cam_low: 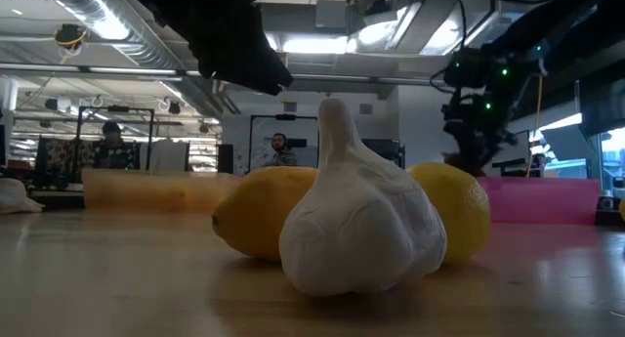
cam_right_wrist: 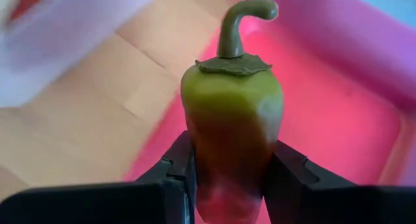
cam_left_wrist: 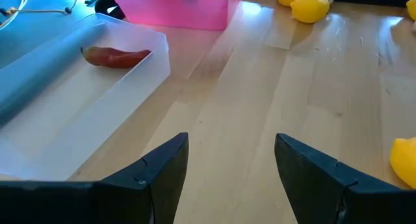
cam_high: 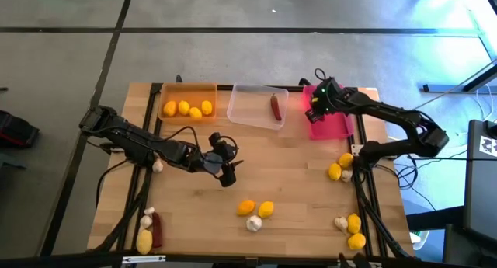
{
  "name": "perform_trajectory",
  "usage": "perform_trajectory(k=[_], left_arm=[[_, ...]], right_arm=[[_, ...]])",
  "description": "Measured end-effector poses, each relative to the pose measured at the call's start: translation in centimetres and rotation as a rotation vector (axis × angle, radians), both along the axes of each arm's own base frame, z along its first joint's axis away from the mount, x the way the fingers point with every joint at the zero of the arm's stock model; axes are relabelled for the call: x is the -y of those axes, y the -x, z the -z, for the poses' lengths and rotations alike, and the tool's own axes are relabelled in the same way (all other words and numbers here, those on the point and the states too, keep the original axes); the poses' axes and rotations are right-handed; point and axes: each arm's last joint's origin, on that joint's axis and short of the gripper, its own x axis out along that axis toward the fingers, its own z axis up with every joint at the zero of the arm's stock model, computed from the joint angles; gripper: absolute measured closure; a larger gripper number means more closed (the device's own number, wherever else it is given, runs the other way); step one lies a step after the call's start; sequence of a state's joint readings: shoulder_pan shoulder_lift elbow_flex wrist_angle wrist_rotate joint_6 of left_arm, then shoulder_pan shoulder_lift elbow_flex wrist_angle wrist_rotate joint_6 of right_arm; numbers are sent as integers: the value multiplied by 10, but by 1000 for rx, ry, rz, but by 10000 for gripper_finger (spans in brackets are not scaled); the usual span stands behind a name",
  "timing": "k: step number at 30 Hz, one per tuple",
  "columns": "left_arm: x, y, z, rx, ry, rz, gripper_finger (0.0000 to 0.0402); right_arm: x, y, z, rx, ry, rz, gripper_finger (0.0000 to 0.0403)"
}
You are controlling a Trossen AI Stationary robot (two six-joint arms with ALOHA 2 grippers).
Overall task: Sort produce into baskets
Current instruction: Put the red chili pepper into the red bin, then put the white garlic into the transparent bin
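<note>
pepper (cam_right_wrist: 231,146) base hidden between tool (cam_right_wrist: 227,185) fingers

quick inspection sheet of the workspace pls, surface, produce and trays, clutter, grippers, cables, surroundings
surface: wooden table, produce scattered in loose groups.
job's things: orange tray holds four lemons; clear tray holds one chili; pink tray looks empty; a garlic with two lemons mid-front, more lemons, garlic and a chili at the left front corner and the right edge.
clutter: nothing seen.
grippers: left gripper over mid-table, jaws open, empty; right gripper over the pink tray, jaws shut on a pepper, green at its top and reddening below.
cables: cables along both arms and off the right edge.
surroundings: two people far behind the table.
</note>
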State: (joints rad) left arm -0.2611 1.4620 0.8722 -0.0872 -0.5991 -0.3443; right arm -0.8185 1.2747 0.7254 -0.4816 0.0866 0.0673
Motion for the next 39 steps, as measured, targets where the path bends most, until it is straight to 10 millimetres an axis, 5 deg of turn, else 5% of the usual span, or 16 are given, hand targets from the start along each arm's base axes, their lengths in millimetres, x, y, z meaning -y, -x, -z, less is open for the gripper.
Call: perform_trajectory(k=[7, 20, 34, 39], left_arm=[[0, 0, 0, 0, -1, 1, 177], [0, 0, -1, 2, 0, 1, 177], [-1, 9, -18, 41, -12, 21, 176], [-1, 17, -26, 36, -31, 42, 176]], right_arm=[[7, 1, 12, -58, -23, 15, 275], [9, -1, -3, -65, 24, -18, 128], [-8, 8, -47, 167, 88, -118, 132], [-21, -3, -59, 311, 87, -266, 132]])
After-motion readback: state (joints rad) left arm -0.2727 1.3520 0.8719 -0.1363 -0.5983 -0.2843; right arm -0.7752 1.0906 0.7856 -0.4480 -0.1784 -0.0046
